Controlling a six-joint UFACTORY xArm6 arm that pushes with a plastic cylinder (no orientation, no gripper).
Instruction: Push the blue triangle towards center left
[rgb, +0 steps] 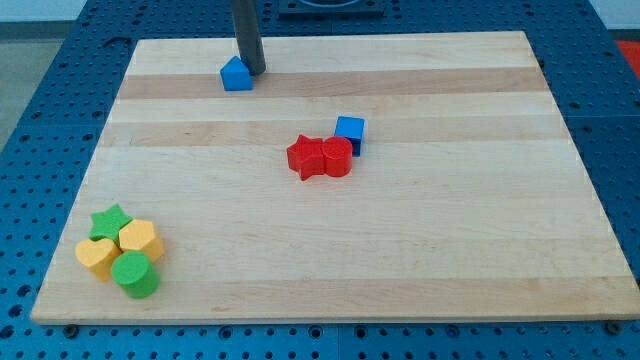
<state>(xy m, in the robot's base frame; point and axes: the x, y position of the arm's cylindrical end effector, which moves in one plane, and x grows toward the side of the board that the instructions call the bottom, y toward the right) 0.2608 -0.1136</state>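
The blue triangle (236, 75) lies near the view's top left of the wooden board (420, 240). My dark rod comes down from the view's top, and my tip (252, 71) rests on the board just to the right of the blue triangle, touching or almost touching its right side.
A blue cube (349, 132) sits mid-board beside a red star (306, 157) and a red cylinder (337, 156). At the bottom left cluster a green star (110, 220), a yellow heart (97, 256), a yellow hexagon (140, 239) and a green cylinder (135, 274).
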